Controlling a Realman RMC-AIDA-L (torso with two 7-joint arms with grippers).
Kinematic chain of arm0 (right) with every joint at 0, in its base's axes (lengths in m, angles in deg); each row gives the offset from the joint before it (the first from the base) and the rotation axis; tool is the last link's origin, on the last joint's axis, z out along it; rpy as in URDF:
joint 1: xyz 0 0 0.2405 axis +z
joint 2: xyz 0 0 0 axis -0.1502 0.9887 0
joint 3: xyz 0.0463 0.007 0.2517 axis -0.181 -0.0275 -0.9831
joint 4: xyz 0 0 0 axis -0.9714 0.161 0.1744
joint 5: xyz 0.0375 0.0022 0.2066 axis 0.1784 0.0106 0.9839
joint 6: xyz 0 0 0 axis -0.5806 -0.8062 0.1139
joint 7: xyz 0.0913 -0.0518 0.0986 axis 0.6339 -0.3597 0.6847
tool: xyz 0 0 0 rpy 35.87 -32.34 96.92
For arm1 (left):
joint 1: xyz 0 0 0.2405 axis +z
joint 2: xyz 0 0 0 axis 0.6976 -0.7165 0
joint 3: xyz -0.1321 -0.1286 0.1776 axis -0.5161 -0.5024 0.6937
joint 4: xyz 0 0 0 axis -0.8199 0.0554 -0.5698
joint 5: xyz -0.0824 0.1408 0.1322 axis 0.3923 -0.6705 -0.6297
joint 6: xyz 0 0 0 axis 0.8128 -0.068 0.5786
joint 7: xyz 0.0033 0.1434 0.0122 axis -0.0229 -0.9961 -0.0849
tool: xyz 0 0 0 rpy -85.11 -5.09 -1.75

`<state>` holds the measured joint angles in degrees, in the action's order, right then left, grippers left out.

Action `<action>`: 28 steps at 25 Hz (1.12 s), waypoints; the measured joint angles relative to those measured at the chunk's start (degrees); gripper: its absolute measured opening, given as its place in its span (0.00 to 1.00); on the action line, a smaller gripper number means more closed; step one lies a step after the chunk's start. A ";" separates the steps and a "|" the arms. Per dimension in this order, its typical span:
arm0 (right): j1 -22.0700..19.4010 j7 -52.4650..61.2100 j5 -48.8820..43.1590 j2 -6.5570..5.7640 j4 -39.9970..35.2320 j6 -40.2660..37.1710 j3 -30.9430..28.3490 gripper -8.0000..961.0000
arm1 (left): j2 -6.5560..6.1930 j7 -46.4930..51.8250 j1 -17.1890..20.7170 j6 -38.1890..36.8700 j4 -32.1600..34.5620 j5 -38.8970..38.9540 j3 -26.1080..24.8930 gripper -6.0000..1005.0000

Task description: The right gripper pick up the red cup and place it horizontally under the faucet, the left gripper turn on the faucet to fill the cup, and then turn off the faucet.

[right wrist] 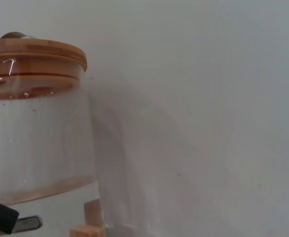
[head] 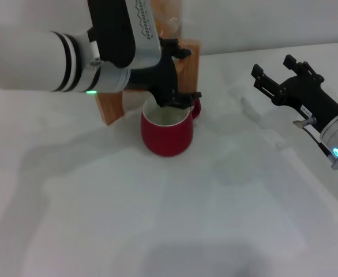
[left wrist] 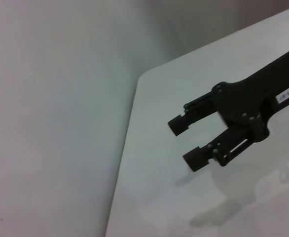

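The red cup (head: 166, 131) stands upright on the white table, white inside, its handle toward the far right. Directly above its rim is my left gripper (head: 187, 74), open, one finger high and one low, in front of the dispenser's wooden stand (head: 112, 107). In the head view this gripper hides the faucet. In the right wrist view the chrome faucet lever (right wrist: 29, 223) shows below the glass dispenser (right wrist: 36, 138), with a black fingertip (right wrist: 0, 215) right beside it. My right gripper (head: 271, 66) hovers open and holds nothing, well to the right of the cup; it also appears in the left wrist view (left wrist: 184, 142).
The dispenser has a wooden lid (right wrist: 33, 52) and sits at the back of the table near a pale wall. The table's far edge and corner (left wrist: 140, 79) lie behind the right gripper. Bare white tabletop (head: 175, 219) spreads in front of the cup.
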<state>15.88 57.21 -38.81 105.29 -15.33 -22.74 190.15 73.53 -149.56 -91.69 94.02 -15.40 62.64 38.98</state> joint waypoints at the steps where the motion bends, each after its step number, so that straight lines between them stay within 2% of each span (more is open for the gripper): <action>1: 0.00 0.01 0.00 0.00 0.00 -0.01 0.06 0.88 | 0.02 0.02 0.47 0.00 0.45 0.26 0.32 0.84; 4: -0.13 0.02 0.00 0.00 0.04 -0.03 0.17 0.88 | 0.06 0.08 1.94 -0.18 1.78 1.51 1.60 0.84; 6: -0.36 0.02 -0.04 0.05 0.06 -0.05 0.20 0.88 | 0.07 0.15 4.97 -0.52 4.75 2.29 2.66 0.84; 7: -0.48 0.02 -0.05 0.06 0.05 -0.05 0.22 0.88 | 0.07 0.15 4.97 -0.52 4.75 2.29 2.66 0.84; 10: -0.71 0.03 -0.17 0.12 0.04 -0.05 0.28 0.88 | 0.08 0.19 8.25 -0.96 7.95 3.24 3.58 0.84; 13: -0.91 0.04 -0.22 0.19 0.09 -0.05 0.33 0.88 | 0.09 0.24 12.91 -1.29 11.78 4.62 4.37 0.84; 15: -1.04 0.04 -0.24 0.24 0.06 -0.03 0.42 0.88 | 0.10 0.25 14.19 -1.40 12.89 4.84 4.59 0.84; 16: -1.10 0.05 -0.25 0.26 0.06 0.09 0.50 0.88 | 0.10 0.26 18.24 -1.87 16.24 5.36 5.20 0.84; 17: -1.10 0.05 -0.25 0.26 0.06 0.09 0.50 0.88 | 0.10 0.25 18.79 -1.95 16.72 5.49 5.30 0.84; 20: -1.18 0.08 -0.26 0.26 0.32 0.41 0.78 0.88 | 0.05 -0.52 25.69 -3.46 20.98 8.54 6.22 0.84; 21: -1.18 0.08 -0.26 0.26 0.32 0.41 0.78 0.88 | 0.05 -0.52 25.69 -3.46 20.98 8.54 6.22 0.84; 28: -1.42 0.12 -0.28 0.34 0.47 0.51 1.85 0.88 | -0.03 -5.97 38.50 -5.45 25.95 17.16 7.12 0.84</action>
<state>14.46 57.34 -39.09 105.64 -14.86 -22.23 192.00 73.50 -155.53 -53.19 88.57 10.55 79.80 46.10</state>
